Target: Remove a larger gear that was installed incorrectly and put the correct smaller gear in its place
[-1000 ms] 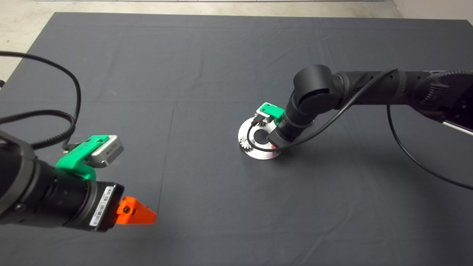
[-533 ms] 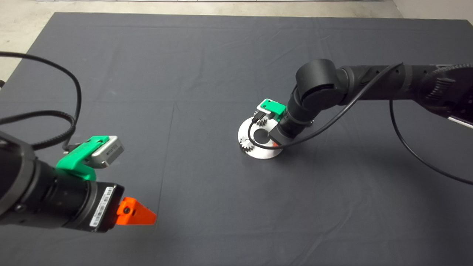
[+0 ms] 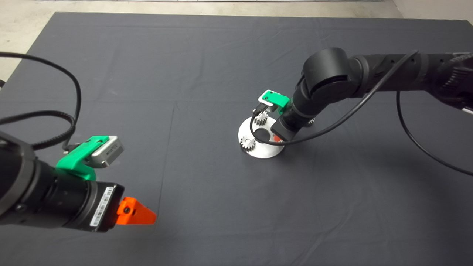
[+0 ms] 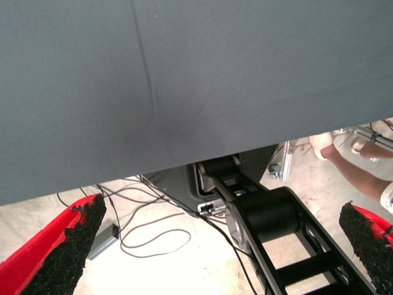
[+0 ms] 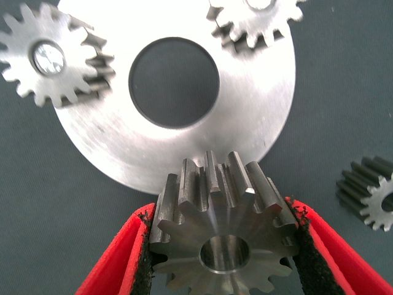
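Observation:
My right gripper (image 5: 221, 212) is shut on the larger gear (image 5: 224, 243) and holds it by its toothed sides just above the near rim of the round steel plate (image 5: 258, 104). In the head view the right gripper (image 3: 275, 138) hangs over the plate (image 3: 264, 150), and its wrist hides the larger gear. The smaller dark gear (image 5: 370, 192) lies on the mat beside the plate, and its edge peeks out by the arm (image 3: 310, 121). My left gripper (image 3: 135, 212) is parked at the lower left, open and empty (image 4: 215, 258).
Two bright silver small gears sit on pins on the plate (image 5: 52, 58) (image 5: 255, 18), also seen from above (image 3: 247, 143) (image 3: 262, 118). The plate has a large centre hole (image 5: 174, 82). The left wrist view shows the mat edge, cables, the robot base and a person's leg (image 4: 362, 178).
My right arm has risen and drifted a little to the far right, carrying the larger gear up from the plate. The left arm has not moved.

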Action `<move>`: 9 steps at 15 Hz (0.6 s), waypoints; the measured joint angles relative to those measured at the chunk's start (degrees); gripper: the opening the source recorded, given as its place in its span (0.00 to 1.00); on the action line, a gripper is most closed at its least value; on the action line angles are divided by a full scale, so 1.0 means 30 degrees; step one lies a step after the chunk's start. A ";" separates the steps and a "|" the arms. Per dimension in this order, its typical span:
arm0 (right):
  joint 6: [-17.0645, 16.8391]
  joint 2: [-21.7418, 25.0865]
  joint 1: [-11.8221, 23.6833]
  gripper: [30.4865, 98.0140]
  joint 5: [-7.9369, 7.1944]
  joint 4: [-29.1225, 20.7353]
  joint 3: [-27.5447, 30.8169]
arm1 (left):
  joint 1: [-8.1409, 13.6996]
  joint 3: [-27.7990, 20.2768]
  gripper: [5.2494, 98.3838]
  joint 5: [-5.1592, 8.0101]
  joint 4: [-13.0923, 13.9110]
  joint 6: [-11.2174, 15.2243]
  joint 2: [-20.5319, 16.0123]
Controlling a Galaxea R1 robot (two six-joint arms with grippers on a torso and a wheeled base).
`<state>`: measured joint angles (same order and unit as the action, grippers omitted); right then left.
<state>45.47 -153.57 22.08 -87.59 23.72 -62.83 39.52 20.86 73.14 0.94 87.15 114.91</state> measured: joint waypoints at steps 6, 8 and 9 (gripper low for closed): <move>0.0000 0.1486 0.0256 0.29 -0.0037 -0.0273 0.0567 | 0.0008 0.0000 1.00 -0.0016 -0.0004 0.0000 0.0008; 0.0004 0.1961 0.0256 0.29 0.0016 -0.0488 0.0680 | 0.0008 0.0000 1.00 0.0000 -0.0004 0.0000 0.0000; 0.0004 0.2171 0.0249 0.29 -0.0004 -0.0577 0.0680 | 0.0008 0.0000 1.00 -0.0008 -0.0004 0.0000 0.0008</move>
<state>45.48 -147.06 22.82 -87.60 21.99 -60.79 39.55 20.86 73.12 0.93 87.15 114.93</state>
